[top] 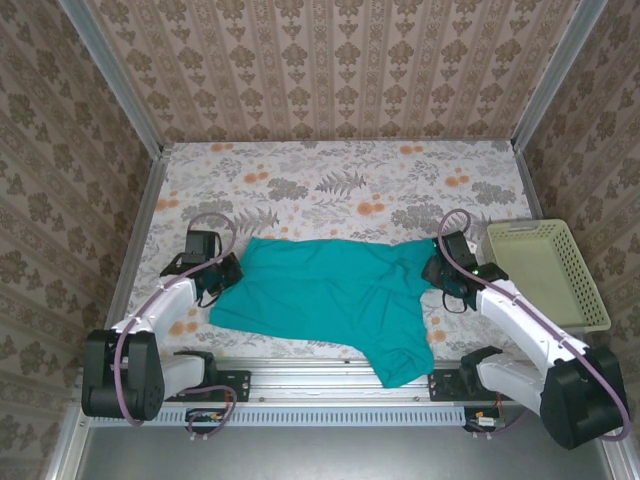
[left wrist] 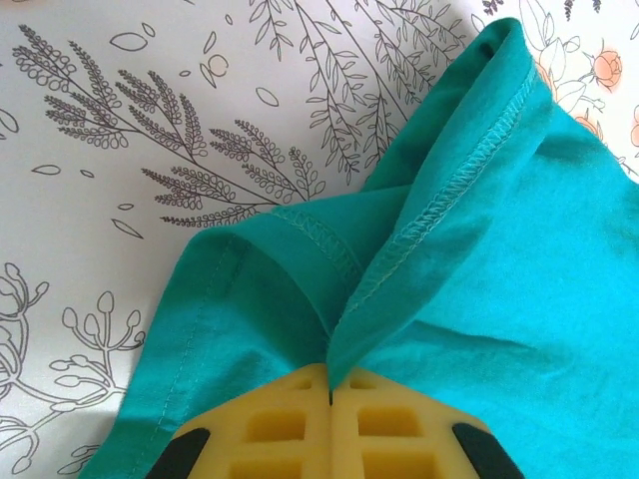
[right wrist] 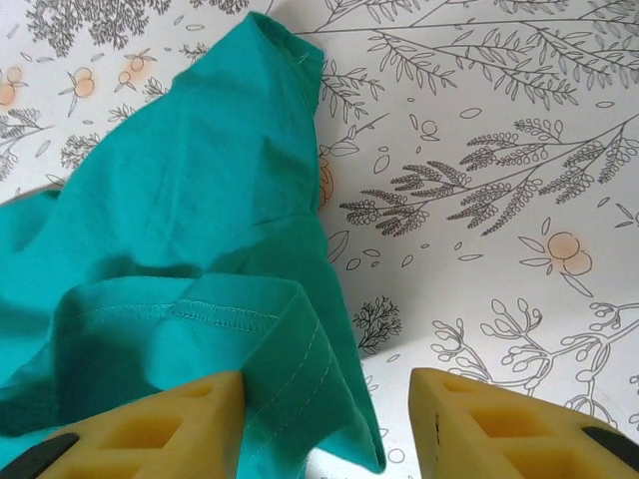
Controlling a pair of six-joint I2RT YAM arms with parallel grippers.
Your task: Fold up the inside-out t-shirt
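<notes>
no readable text, labels or numbers

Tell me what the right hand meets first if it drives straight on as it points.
Probably the t-shirt: its hemmed edge lies just ahead of the open right hand; floral table cover beyond.

The left arm (top: 160,308) and right arm (top: 525,320) are reached forward from their bases, elbows bent. The left claw (left wrist: 330,387) is pressed shut, a fold of the t-shirt (left wrist: 479,299) pinched between its 2 yellow fingers (left wrist: 275,429). The right claw (right wrist: 327,404) is held parted, a wide gap left between its fingers, cloth lying against 1 of them.
</notes>
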